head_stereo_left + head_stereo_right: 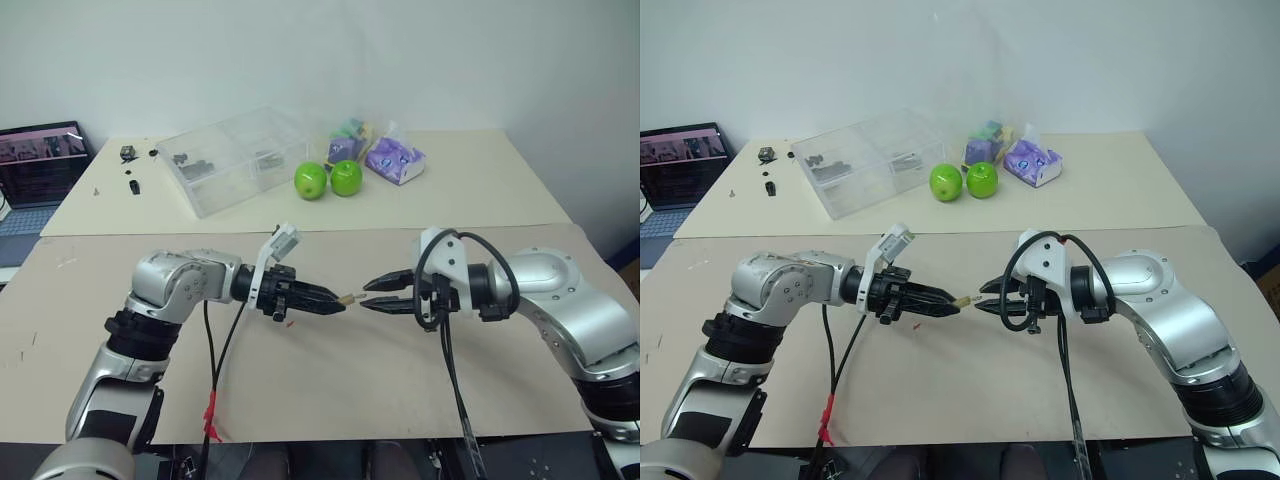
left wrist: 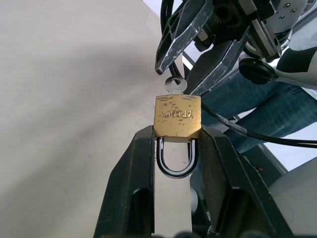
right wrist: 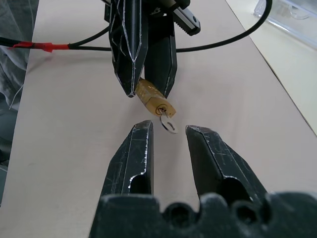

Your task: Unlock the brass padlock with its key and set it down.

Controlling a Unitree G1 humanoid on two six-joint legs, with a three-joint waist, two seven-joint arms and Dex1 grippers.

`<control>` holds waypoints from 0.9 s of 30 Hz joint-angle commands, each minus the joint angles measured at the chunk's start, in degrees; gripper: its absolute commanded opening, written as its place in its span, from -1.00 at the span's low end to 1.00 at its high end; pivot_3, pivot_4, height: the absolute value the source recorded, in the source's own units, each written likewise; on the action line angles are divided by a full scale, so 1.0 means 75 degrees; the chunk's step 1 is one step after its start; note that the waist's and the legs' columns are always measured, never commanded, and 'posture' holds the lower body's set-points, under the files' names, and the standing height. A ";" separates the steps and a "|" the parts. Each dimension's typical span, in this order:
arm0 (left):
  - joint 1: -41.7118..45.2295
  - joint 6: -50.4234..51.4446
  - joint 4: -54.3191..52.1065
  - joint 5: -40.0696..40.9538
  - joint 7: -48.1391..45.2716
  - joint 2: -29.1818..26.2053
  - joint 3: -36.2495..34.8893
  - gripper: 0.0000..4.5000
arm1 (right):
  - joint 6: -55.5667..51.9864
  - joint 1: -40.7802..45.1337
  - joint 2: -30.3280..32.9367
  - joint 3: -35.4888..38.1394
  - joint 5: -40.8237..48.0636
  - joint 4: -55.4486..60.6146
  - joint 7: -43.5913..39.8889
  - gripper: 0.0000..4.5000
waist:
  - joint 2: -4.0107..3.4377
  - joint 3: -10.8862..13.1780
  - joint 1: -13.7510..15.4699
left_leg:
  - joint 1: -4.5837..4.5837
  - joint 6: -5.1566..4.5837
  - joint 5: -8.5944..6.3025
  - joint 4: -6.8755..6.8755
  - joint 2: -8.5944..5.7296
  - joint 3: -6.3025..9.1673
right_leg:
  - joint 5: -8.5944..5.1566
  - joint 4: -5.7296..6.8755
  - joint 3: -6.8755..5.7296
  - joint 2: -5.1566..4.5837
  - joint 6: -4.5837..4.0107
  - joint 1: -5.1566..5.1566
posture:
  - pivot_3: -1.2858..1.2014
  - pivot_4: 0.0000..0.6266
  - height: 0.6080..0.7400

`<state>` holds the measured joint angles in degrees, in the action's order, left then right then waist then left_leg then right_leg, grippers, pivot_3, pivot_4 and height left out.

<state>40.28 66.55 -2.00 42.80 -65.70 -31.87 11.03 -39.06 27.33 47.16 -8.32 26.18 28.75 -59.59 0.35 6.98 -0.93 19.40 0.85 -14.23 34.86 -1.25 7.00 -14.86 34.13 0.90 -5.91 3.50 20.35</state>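
Note:
My left gripper (image 1: 338, 303) is shut on the brass padlock (image 2: 177, 118), held above the tan table (image 1: 330, 390). It pinches the lock's body near the shackle end, and the silvery shackle (image 2: 176, 161) loops back between the fingers. The key (image 3: 169, 124) sticks out of the padlock's free end, pointing toward my right gripper (image 1: 368, 295). That gripper faces the left one tip to tip and stands open. The key's round head lies just at its fingertips (image 3: 143, 130), between them, and I see no pinch on it.
On the far table stand two green apples (image 1: 328, 180), a clear plastic box (image 1: 235, 158), a purple packet (image 1: 393, 160) and small black parts (image 1: 130, 155). A laptop (image 1: 40, 160) sits at the far left. Cables (image 1: 450, 370) hang from both wrists.

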 commanded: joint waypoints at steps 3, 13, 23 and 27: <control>0.0191 -0.0163 -0.0050 -0.0026 -0.0162 -0.0089 0.0045 -0.64 | -0.0049 0.0130 -0.0067 0.0130 0.0204 0.0191 0.0000 -0.61 | 0.0000 0.0000 -0.0005 | 0.0001 0.0000 0.0000 0.0000 0.0000 0.0000 | 0.0000 0.0002 0.0000 0.0000 0.0000 0.0000 | 0.03 -0.52 1.00; 0.0179 -0.0228 -0.0037 -0.0056 -0.0205 -0.0093 0.0085 -0.64 | -0.0112 0.0151 -0.0039 0.0159 0.0270 0.0226 0.0041 -0.97 | 0.0000 0.0000 -0.0004 | 0.0000 0.0000 0.0000 0.0000 0.0000 0.0001 | 0.0000 0.0001 0.0000 0.0000 0.0000 0.0001 | 0.03 -0.52 1.00; 0.0320 -0.1817 -0.0524 -0.0984 -0.0766 -0.0379 0.0648 -0.64 | -0.0570 0.0231 0.0037 0.0129 0.0423 0.0092 0.0026 -0.97 | 0.0000 0.0000 0.0004 | 0.0001 0.0000 0.0000 0.0000 0.0001 0.0000 | 0.0000 -0.0001 0.0000 0.0000 -0.0001 0.0001 | 0.03 -0.52 1.00; 0.0261 -0.2401 -0.0671 -0.1264 -0.0961 -0.0445 0.0777 -0.64 | -0.0688 0.0258 0.0094 0.0071 0.0395 0.0038 0.0007 -0.97 | 0.0000 0.0000 0.0005 | 0.0002 0.0001 0.0000 -0.0001 0.0000 -0.0001 | 0.0001 -0.0003 0.0002 0.0000 -0.0002 0.0001 | 0.03 -0.52 1.00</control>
<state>41.19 51.42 -4.55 33.71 -71.26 -34.94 16.92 -43.66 28.17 47.00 -8.50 28.84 28.73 -59.69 0.34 6.98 -0.89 19.42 0.85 -14.23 34.85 -1.25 6.99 -14.85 34.11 0.91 -5.92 3.48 20.35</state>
